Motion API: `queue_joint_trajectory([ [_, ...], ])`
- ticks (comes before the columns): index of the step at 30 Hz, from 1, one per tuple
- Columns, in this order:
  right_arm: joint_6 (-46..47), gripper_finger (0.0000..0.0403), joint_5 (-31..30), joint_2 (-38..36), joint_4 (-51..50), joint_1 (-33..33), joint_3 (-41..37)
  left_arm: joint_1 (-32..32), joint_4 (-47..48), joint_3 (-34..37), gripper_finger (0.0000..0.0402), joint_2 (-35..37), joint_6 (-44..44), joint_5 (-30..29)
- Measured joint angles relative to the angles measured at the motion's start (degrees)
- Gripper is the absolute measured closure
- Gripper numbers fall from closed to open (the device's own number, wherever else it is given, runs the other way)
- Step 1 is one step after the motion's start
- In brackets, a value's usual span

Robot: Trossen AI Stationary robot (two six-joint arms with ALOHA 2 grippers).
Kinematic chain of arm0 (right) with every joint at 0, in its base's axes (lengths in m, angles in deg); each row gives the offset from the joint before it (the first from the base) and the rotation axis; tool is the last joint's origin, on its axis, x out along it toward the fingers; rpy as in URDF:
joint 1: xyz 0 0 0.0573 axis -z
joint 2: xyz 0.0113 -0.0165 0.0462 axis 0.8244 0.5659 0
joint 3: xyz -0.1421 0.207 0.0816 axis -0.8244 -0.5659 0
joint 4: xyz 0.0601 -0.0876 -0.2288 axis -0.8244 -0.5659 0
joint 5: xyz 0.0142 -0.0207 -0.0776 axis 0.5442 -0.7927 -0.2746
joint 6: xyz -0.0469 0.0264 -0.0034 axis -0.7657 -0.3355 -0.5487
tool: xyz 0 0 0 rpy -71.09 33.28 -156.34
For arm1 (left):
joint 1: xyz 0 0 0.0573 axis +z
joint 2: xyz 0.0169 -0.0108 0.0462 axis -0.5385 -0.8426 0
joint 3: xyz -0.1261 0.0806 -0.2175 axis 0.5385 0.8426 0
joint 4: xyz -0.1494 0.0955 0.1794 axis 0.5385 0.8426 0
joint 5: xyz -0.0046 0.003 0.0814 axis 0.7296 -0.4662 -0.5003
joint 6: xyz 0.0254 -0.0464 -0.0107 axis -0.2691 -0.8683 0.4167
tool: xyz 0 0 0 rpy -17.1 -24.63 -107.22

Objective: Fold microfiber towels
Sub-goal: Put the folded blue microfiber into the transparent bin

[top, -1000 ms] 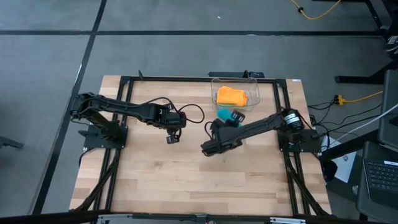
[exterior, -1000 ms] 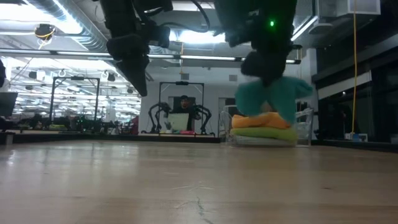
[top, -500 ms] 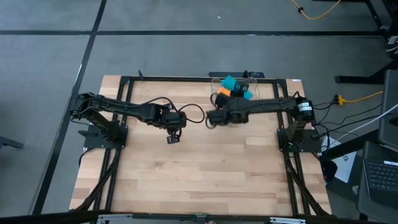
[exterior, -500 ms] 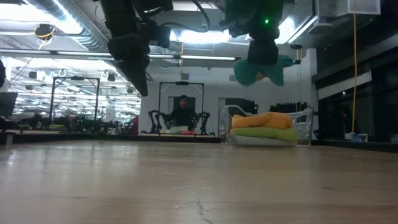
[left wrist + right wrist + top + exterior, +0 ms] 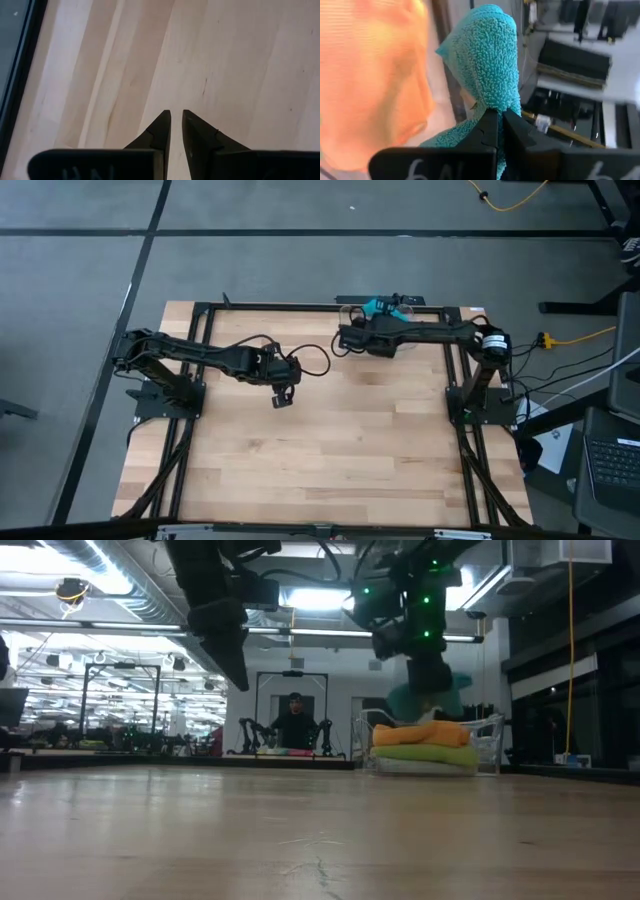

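Teal towel [image 5: 487,60] hangs pinched in the right gripper [image 5: 496,117], fingers clamped on it, above the clear bin [image 5: 410,340] at counter's [image 5: 300,450] one o'clock (orange towel [image 5: 432,732] over lime one [image 5: 425,753] inside). Left gripper [image 5: 176,116] hovers at ten o'clock, fingers nearly together, empty.

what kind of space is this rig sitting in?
Looks like a robotics lab or workshop: a wooden table on a black frame, another dark robot rig with a person behind it, and exposed ceiling ducts with strip lights.
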Motion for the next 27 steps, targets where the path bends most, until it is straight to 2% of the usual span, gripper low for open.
queue_joint_trajectory([
  [6, -14.8, 0.0394, 5.0, -0.7, 13.8, 0.3, -5.0, 0.0, -0.4, 0.0, 0.0363, 0.0, 0.0, 0.0],
  [10, -21.2, 0.0394, 3.6, -0.7, 21.0, 1.7, -8.0, 0.0, -1.1, 0.0, 0.0363, 0.0, 0.0, 0.0],
  [13, -23.0, 0.0394, 9.6, -0.7, 23.4, 2.3, -9.4, 0.0, -1.1, 0.0, 0.0363, 0.0, 0.0, 0.0],
  [18, -23.3, 0.0393, 14.4, -0.7, 23.0, 2.2, -10.7, 0.0, -1.1, 0.0, 0.0363, 0.0, 0.0, 0.0],
  [27, -23.3, 0.0316, 20.5, -0.7, 23.1, 1.9, -10.7, 1.0, -1.2, 0.0, 0.0363, 0.0, 0.0, -0.1],
])
